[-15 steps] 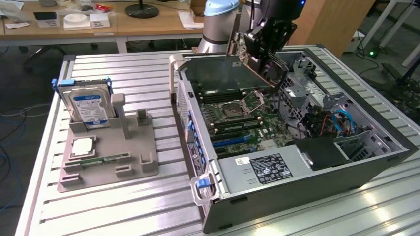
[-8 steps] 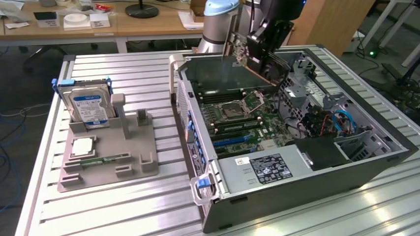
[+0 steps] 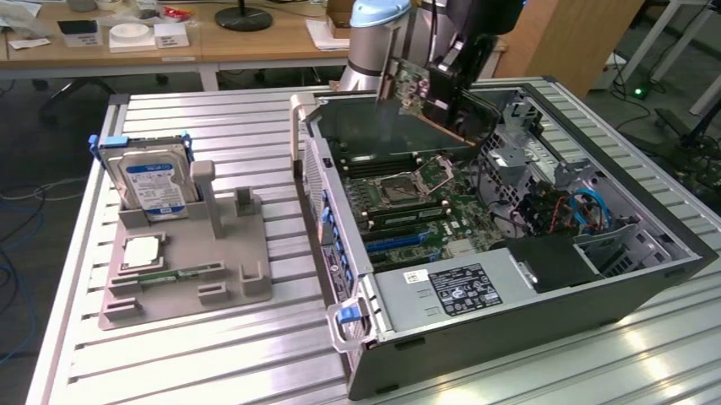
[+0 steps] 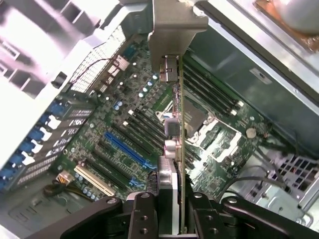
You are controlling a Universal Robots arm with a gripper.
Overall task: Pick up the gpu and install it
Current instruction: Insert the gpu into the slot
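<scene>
The gripper [image 3: 448, 67] is holding the gpu [image 3: 420, 94], its jaws closed on the card's upper edge; the pick-up part is looking done. The card is hanging tilted in the air above the open computer case [image 3: 631, 295], clear of the motherboard [image 3: 434, 211]. In the wrist view it is showing edge-on between the fingers [image 4: 142, 214], silver bracket [image 4: 172, 30] leading; the blue expansion slot [image 4: 127, 149] is lying below and to one side, unoccupied. Installing is what is remaining; the card is not yet touching any slot.
</scene>
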